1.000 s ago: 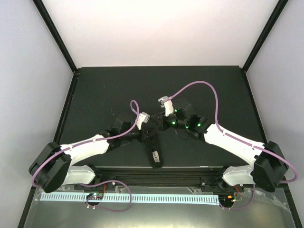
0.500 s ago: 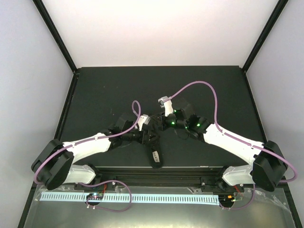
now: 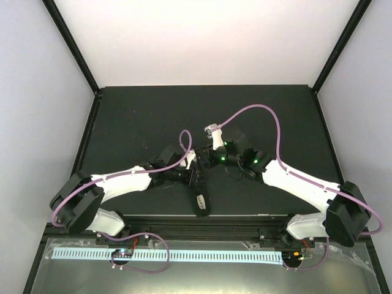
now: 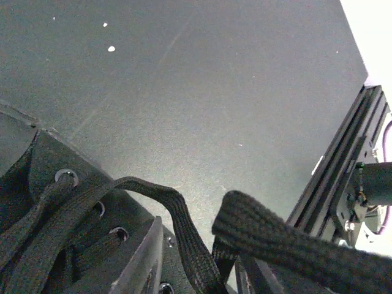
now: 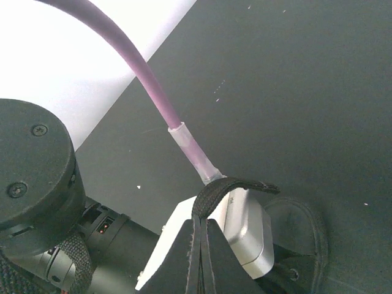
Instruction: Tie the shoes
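While the right gripper (image 5: 199, 236) has its jaws squeezed shut on a loop of black lace (image 5: 228, 186), right in front of a pale camera housing (image 5: 246, 228), the left gripper (image 4: 197, 272) shows its jaws parted, and a flat strand (image 4: 184, 220) drops through the gap beside the eyelets (image 4: 66, 176). Both grippers meet over the far end of the black shoe (image 3: 198, 195). It lies on the table (image 3: 128, 116) at the middle of the near edge, pale patch on its nearer half.
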`<action>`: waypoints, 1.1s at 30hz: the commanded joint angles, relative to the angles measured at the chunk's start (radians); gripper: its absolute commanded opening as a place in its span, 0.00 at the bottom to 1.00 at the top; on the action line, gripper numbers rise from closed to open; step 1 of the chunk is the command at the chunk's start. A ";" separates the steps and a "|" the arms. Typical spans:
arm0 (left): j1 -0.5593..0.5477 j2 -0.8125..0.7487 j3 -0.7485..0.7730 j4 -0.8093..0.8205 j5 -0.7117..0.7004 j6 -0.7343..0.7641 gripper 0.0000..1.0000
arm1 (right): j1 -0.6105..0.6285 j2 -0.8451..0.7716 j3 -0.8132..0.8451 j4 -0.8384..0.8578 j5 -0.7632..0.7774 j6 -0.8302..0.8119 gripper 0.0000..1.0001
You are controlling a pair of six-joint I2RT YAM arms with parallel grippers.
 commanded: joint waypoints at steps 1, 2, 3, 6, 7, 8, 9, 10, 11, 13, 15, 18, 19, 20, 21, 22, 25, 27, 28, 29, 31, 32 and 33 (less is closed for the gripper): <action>-0.010 0.006 0.050 -0.056 -0.048 0.012 0.30 | 0.004 -0.006 0.014 0.005 0.023 0.005 0.02; -0.011 0.002 0.048 -0.055 -0.048 0.012 0.27 | 0.004 -0.005 0.014 0.005 0.024 0.004 0.02; -0.011 -0.004 0.041 -0.048 -0.048 0.011 0.23 | 0.005 -0.005 0.014 0.005 0.026 0.004 0.02; -0.011 -0.031 0.013 -0.010 -0.039 -0.001 0.11 | 0.005 0.003 0.016 0.002 0.034 0.003 0.02; -0.011 -0.042 0.004 0.002 -0.038 -0.008 0.08 | 0.005 0.006 0.015 -0.001 0.040 0.004 0.02; -0.011 -0.055 -0.008 0.019 -0.039 -0.012 0.05 | 0.005 0.009 0.018 -0.005 0.049 0.006 0.02; -0.011 -0.068 -0.019 0.031 -0.041 -0.016 0.03 | 0.005 0.014 0.021 -0.011 0.059 0.009 0.02; -0.011 -0.081 -0.033 0.046 -0.043 -0.020 0.02 | 0.006 0.019 0.024 -0.019 0.067 0.011 0.02; -0.011 -0.096 -0.049 0.061 -0.046 -0.024 0.02 | 0.005 0.025 0.031 -0.024 0.076 0.013 0.02; -0.011 -0.117 -0.087 0.096 -0.049 -0.034 0.02 | 0.005 0.042 0.045 -0.033 0.091 0.025 0.02; -0.010 -0.156 -0.123 0.141 -0.045 -0.042 0.01 | 0.006 0.072 0.069 -0.040 0.095 0.033 0.02; -0.010 -0.187 -0.167 0.185 -0.034 -0.053 0.02 | 0.017 0.149 0.125 -0.057 0.097 0.032 0.02; -0.010 -0.199 -0.179 0.195 -0.034 -0.058 0.02 | 0.025 0.179 0.146 -0.063 0.097 0.028 0.02; -0.009 -0.208 -0.190 0.204 -0.036 -0.062 0.02 | 0.034 0.208 0.166 -0.068 0.096 0.025 0.02; -0.009 -0.216 -0.200 0.210 -0.042 -0.068 0.02 | 0.043 0.252 0.191 -0.075 0.092 0.024 0.02; -0.009 -0.225 -0.210 0.215 -0.048 -0.075 0.02 | 0.050 0.284 0.213 -0.079 0.086 0.025 0.02; -0.006 -0.250 -0.242 0.233 -0.073 -0.094 0.02 | 0.066 0.372 0.275 -0.087 0.048 0.029 0.09; -0.005 -0.269 -0.268 0.252 -0.093 -0.115 0.02 | 0.070 0.411 0.314 -0.107 0.033 0.029 0.29; -0.002 -0.277 -0.287 0.266 -0.100 -0.130 0.02 | 0.070 0.418 0.326 -0.117 0.034 0.028 0.42; -0.001 -0.286 -0.301 0.281 -0.107 -0.141 0.02 | 0.071 0.418 0.334 -0.126 0.041 0.028 0.54; 0.002 -0.299 -0.321 0.304 -0.115 -0.153 0.01 | 0.069 0.400 0.345 -0.151 0.071 0.015 0.69; 0.003 -0.305 -0.327 0.309 -0.120 -0.156 0.02 | 0.069 0.383 0.349 -0.171 0.095 0.008 0.73; 0.004 -0.311 -0.334 0.311 -0.125 -0.156 0.01 | 0.066 0.364 0.347 -0.191 0.123 0.002 0.76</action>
